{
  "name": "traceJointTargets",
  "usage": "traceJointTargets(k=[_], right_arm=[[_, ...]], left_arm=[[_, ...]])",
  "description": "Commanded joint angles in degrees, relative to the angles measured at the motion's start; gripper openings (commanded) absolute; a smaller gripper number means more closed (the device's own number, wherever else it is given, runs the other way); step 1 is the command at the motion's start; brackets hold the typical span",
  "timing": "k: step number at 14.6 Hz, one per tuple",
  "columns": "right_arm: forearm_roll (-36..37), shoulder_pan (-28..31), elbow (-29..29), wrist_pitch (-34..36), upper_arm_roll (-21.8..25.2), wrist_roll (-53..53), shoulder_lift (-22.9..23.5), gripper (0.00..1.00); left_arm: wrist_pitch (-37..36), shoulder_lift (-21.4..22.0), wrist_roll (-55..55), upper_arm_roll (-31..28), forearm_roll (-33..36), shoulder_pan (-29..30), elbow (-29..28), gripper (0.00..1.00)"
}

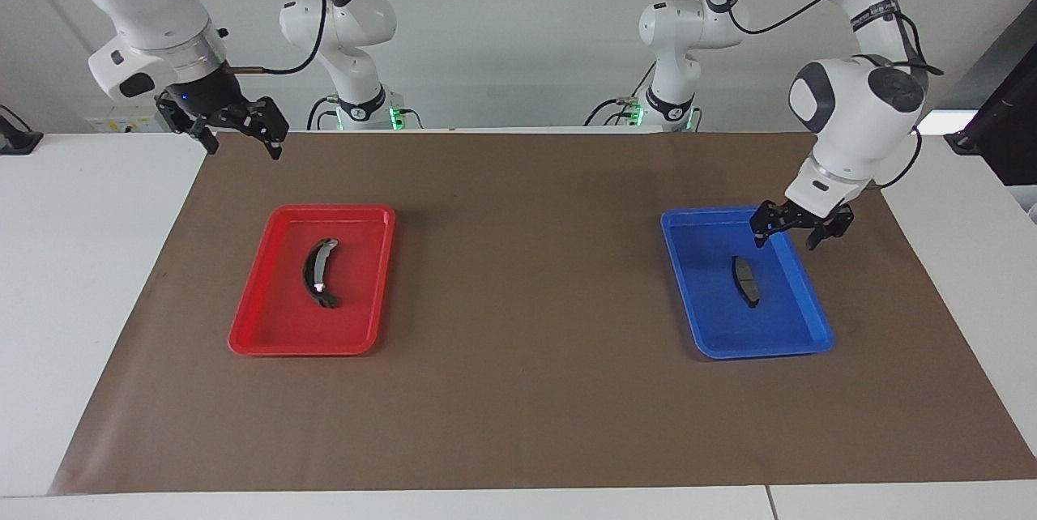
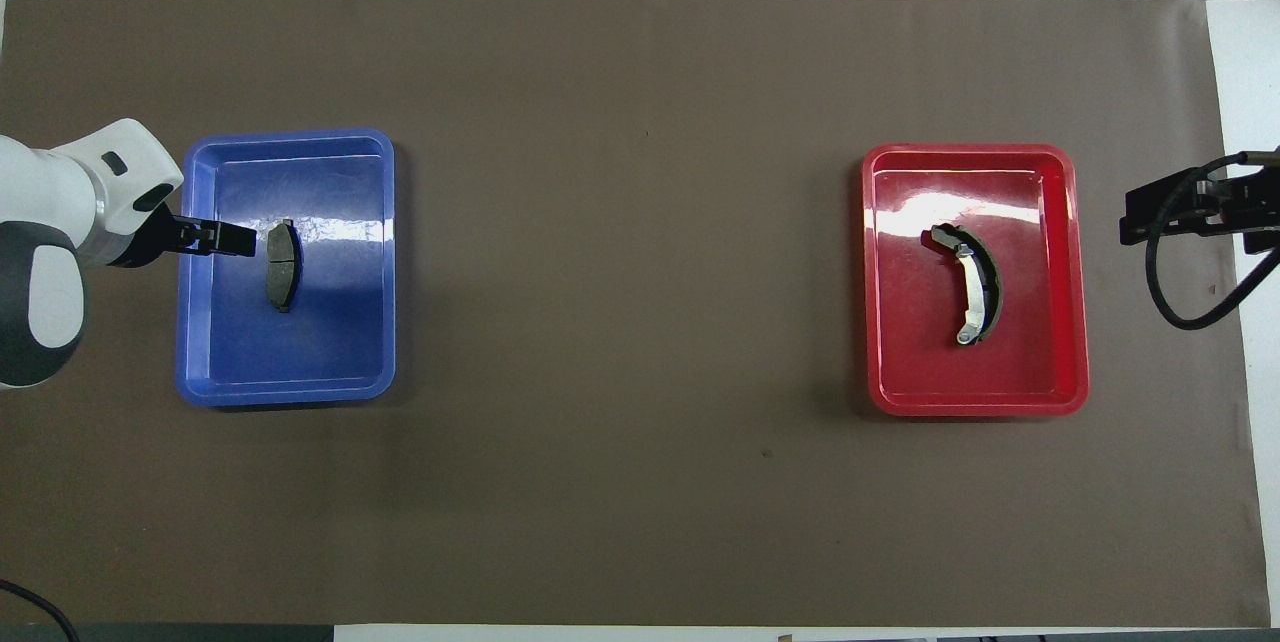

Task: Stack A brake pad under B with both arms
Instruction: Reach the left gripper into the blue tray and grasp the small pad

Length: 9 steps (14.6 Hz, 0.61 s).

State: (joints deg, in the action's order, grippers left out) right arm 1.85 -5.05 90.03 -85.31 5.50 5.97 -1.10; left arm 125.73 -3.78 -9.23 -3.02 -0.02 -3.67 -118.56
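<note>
Risk of a missed or skewed grab: left pincer (image 1: 800, 233), fingers apart, over blue tray (image 1: 810, 317) rim near flat pad A (image 1: 746, 280); right pincer (image 1: 241, 134) apart, waiting; B (image 1: 320, 272) in red tray (image 1: 259, 317), toward right arm's bench end.

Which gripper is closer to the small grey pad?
Left. The left gripper hangs over the blue tray beside the brake pad; the right gripper waits past the red tray.
</note>
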Motion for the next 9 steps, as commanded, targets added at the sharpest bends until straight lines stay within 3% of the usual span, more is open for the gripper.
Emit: traceJointTargets(k=[1, 3, 5, 9], right_arm=[[0.2, 0.4, 4.9, -3.4, 0.0, -1.8, -2.5, 0.99], [0.3, 0.3, 9.4, -7.8, 0.0, -2.0, -4.3, 0.99], [0.3, 0.0, 12.7, -10.3, 0.0, -2.0, -5.1, 0.99], [0.3, 0.6, 21.7, -19.5, 0.1, -4.4, -5.5, 0.99]], left_arm=[[7.0, -3.1, -0.6, -0.1, 0.6, -0.7, -3.0, 0.99], [12.9, -3.5, -0.6, -0.1, 0.5, -1.4, -6.9, 0.99], [17.6, -5.1, -0.4, -0.1, 0.6, -2.6, -9.1, 0.92], [19.4, -8.2, -0.3, -0.2, 0.5, -4.0, -9.0, 0.87]])
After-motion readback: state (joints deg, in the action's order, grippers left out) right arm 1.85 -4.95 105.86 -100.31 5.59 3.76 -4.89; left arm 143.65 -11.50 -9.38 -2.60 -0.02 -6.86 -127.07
